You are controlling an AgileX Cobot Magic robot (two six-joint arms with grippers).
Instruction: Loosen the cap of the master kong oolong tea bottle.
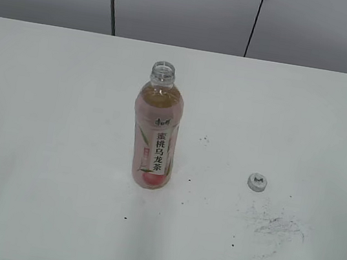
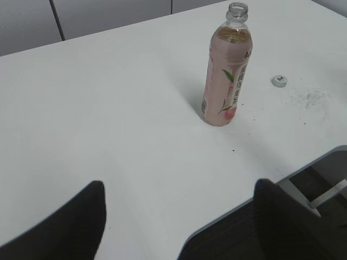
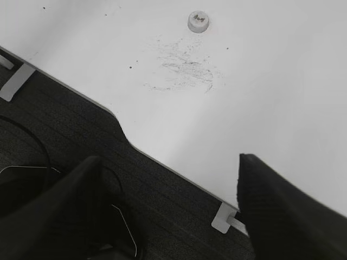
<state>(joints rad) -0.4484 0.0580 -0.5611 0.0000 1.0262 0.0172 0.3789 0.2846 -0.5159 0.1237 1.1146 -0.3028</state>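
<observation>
The master kong oolong tea bottle stands upright mid-table, its neck open and bare; it also shows in the left wrist view. The small silvery-white cap lies on the table to the bottle's right, apart from it, and shows in the left wrist view and the right wrist view. My left gripper is open and empty, over the table's near edge, well short of the bottle. My right gripper is open and empty, back over the front edge. Neither gripper shows in the exterior view.
A patch of dark scuff marks lies on the white table just in front of the cap, also seen in the right wrist view. The table's front edge and dark floor lie below both grippers.
</observation>
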